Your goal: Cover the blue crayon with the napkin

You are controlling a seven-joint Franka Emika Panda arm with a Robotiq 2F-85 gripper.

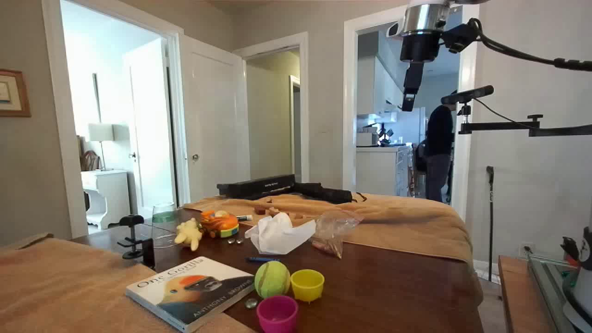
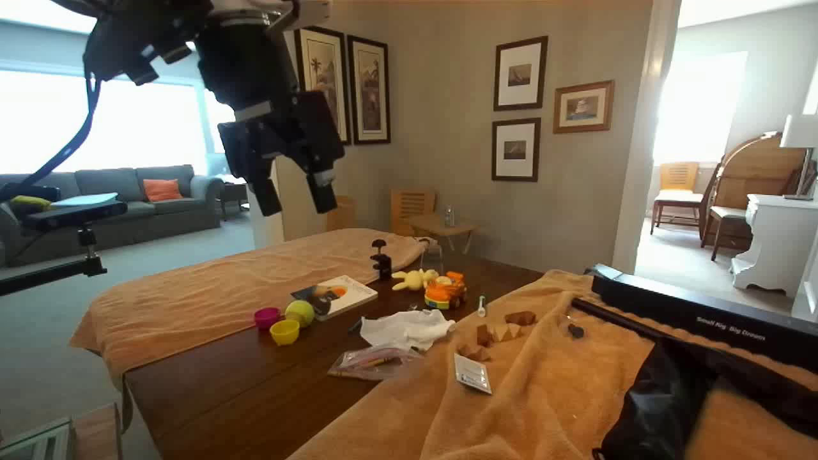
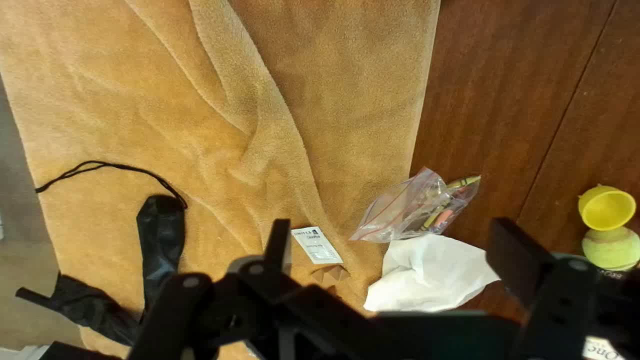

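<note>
The white napkin (image 1: 280,237) lies crumpled on the dark table, partly over the towel's edge. It also shows in an exterior view (image 2: 404,329) and in the wrist view (image 3: 435,277). The blue crayon (image 1: 262,260) lies on the table just beside the napkin, on the tennis ball's side, uncovered. It is a small dark shape in an exterior view (image 2: 355,326), and my gripper hides it in the wrist view. My gripper (image 2: 298,203) is open and empty, high above the table. In the wrist view, the napkin lies far below between my fingers (image 3: 392,232).
A clear bag of crayons (image 3: 420,205) touches or nearly touches the napkin. A tennis ball (image 1: 272,279), yellow cup (image 1: 307,286), pink cup (image 1: 277,315) and book (image 1: 189,293) lie nearby. An orange toy truck (image 2: 445,291), yellow plush (image 2: 414,279) and black clamp (image 2: 381,260) stand farther off.
</note>
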